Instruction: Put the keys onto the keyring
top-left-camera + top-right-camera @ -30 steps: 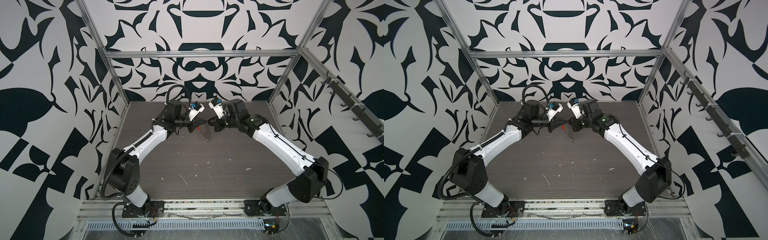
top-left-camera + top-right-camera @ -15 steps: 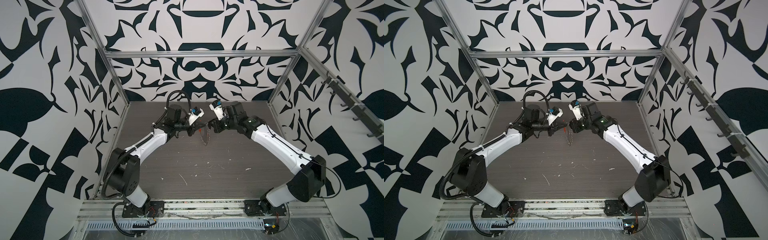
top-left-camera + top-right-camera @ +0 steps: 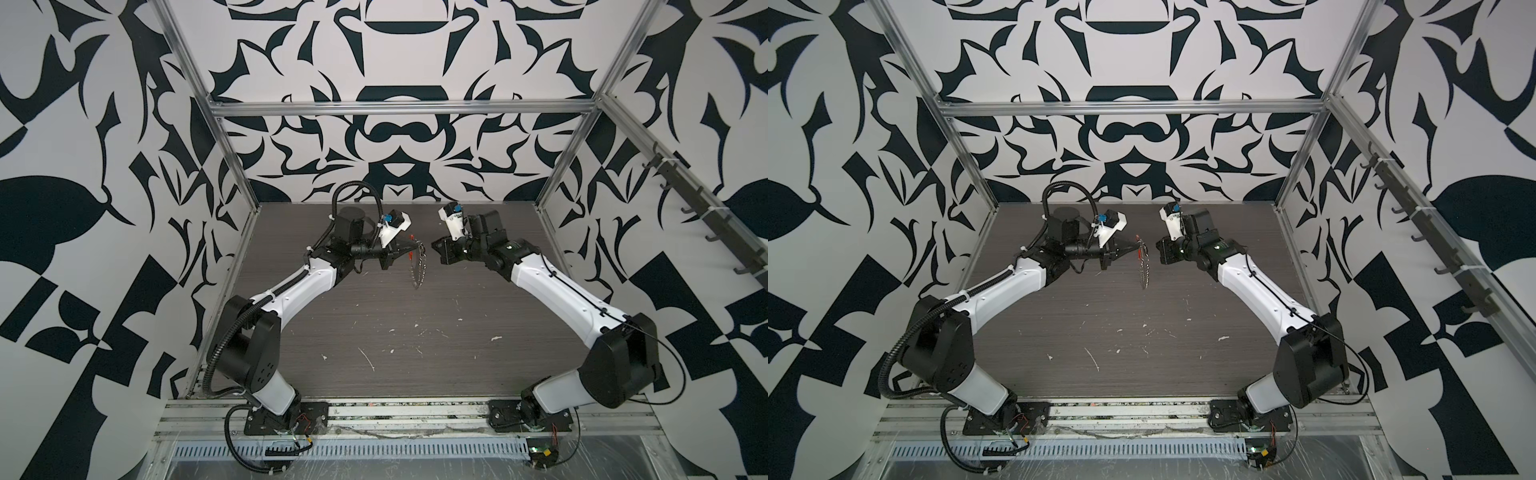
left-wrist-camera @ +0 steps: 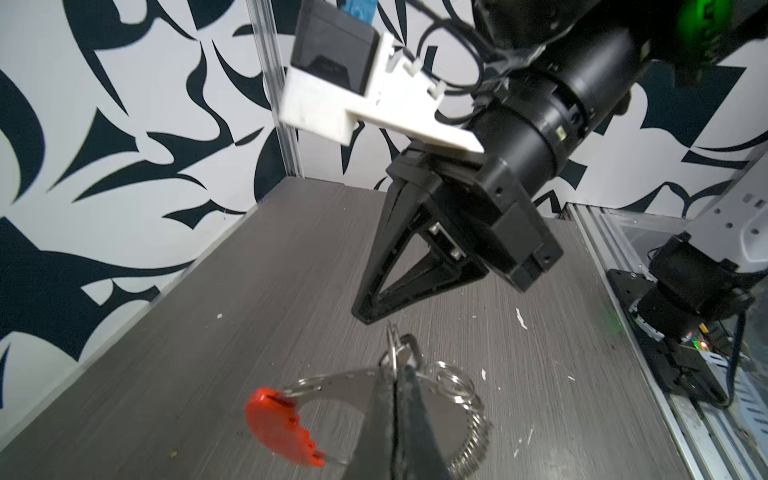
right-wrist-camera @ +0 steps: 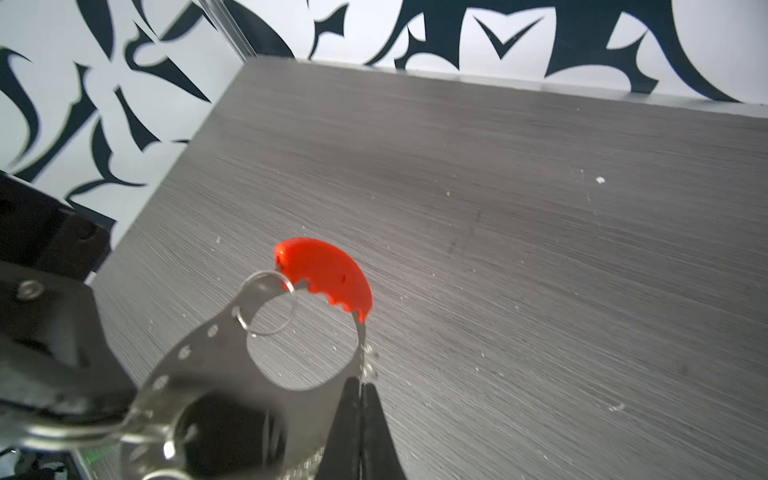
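Observation:
My left gripper [image 3: 409, 248] [image 4: 395, 376] is shut on a silver ring through the flat silver plate of the keyring assembly, held above the table. The curved orange-red piece [image 4: 278, 424] [image 5: 328, 274] sits on that plate. The round keyring [image 5: 266, 333] hangs beside it. More silver rings [image 4: 453, 380] and the link chain [image 3: 417, 272] [image 3: 1144, 272] dangle below the grip. My right gripper [image 3: 435, 249] [image 5: 360, 384] is shut with nothing seen between its fingers. Its tip stands just apart from the assembly. I cannot make out the keys plainly.
The dark wood-grain table [image 3: 395, 332] carries small white flecks. Patterned walls and aluminium frame posts [image 3: 232, 166] enclose it on three sides. A rail with hooks [image 3: 706, 208] runs along the right wall. Both arm bases stand at the front edge.
The right gripper has drawn back to the right, away from the left gripper. The chain now hangs from the left gripper alone.

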### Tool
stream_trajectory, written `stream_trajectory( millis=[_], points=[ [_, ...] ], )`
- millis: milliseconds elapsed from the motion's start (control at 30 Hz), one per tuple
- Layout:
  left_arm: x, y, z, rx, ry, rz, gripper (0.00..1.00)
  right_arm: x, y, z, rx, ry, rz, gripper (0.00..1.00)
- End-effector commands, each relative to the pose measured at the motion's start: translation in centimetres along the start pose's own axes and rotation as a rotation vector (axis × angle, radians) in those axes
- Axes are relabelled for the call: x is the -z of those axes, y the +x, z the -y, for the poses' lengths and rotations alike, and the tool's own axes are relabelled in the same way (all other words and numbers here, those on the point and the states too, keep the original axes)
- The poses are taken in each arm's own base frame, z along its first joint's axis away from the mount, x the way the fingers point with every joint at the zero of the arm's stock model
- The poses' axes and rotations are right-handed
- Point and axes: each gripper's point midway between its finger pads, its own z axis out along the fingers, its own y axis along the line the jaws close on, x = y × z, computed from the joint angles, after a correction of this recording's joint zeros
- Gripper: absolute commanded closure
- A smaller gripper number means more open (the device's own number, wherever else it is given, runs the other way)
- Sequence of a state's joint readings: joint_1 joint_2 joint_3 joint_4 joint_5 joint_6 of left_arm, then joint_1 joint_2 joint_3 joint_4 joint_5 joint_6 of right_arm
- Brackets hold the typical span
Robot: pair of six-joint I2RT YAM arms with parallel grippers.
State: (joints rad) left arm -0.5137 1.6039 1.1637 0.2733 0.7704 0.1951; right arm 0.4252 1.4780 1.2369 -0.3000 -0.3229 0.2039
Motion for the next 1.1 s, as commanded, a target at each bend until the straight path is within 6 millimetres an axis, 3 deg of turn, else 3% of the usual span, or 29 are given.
stream_trajectory(
  millis=[0,133,300,400,500,633,767,900,967,1067],
  points=[
    [0.0,-1.6,0.0,-0.016,-0.001,0.076,1.00,1.1,-2.1,-2.1,0.000,-0.086,0.080,1.00],
    [-0.1,-1.7,-0.1,0.000,-0.001,0.077,1.00,2.1,-2.5,-1.9,0.015,-0.053,0.100,1.00],
    [-0.2,-2.6,-1.1,0.013,-0.033,0.102,1.00,3.8,-4.1,-0.2,0.002,0.045,0.162,1.00],
    [0.0,-3.3,-1.7,0.047,-0.042,0.126,1.00,4.4,-5.9,0.0,-0.020,0.040,0.218,0.85],
    [0.2,-3.9,-2.5,0.093,-0.059,0.174,1.00,4.5,-8.0,-1.2,-0.053,-0.051,0.247,0.73],
    [0.4,-5.1,-3.6,0.124,-0.066,0.290,1.00,4.2,-10.5,-3.3,-0.103,-0.196,0.300,0.68],
    [1.3,-5.8,-5.3,0.150,-0.060,0.425,1.00,3.4,-12.2,-3.8,-0.124,-0.256,0.340,0.67],
    [3.1,-5.8,-7.5,0.184,-0.006,0.555,1.00,2.4,-13.7,-2.8,-0.128,-0.223,0.400,0.67],
    [3.5,-5.3,-8.6,0.194,-0.019,0.543,1.00,1.7,-14.2,-2.0,-0.139,-0.197,0.434,0.67],
    [3.3,-4.6,-8.8,0.166,-0.042,0.492,1.00,1.0,-14.8,-0.9,-0.177,-0.171,0.474,0.67]
  ],
)
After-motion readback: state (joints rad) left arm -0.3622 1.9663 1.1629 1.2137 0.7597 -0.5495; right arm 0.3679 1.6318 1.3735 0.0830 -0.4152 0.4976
